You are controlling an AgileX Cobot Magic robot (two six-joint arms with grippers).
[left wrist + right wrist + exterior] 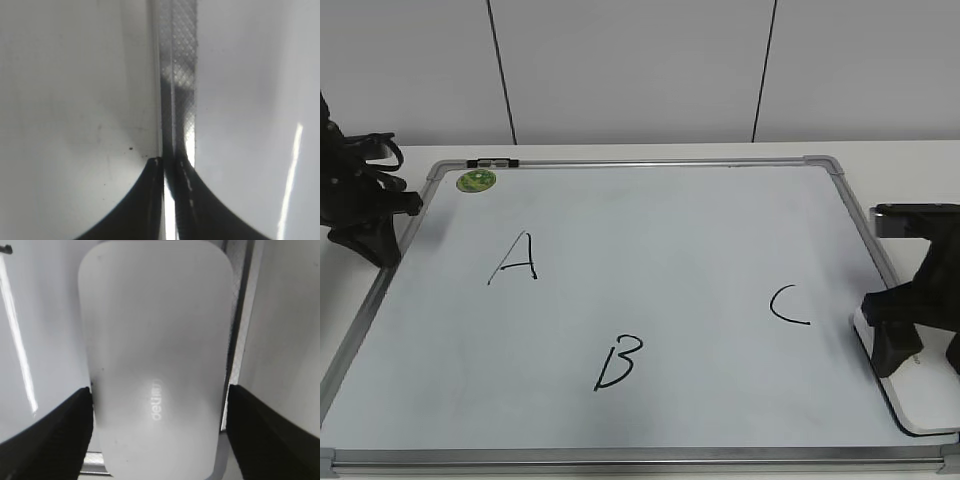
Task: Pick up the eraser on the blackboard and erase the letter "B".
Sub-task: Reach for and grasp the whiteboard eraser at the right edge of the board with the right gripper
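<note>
While your exterior view half-hides the eraser at the blackboard's right edge, your right wrist view shows its "deli" lettering and the right gripper straddling it, fingers at its sides. Letter "B" sits low-centre. Left gripper closed, empty.

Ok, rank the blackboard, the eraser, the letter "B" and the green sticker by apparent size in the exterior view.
1. blackboard
2. eraser, partly hidden by the right gripper and nearer the camera
3. letter "B"
4. green sticker
</note>
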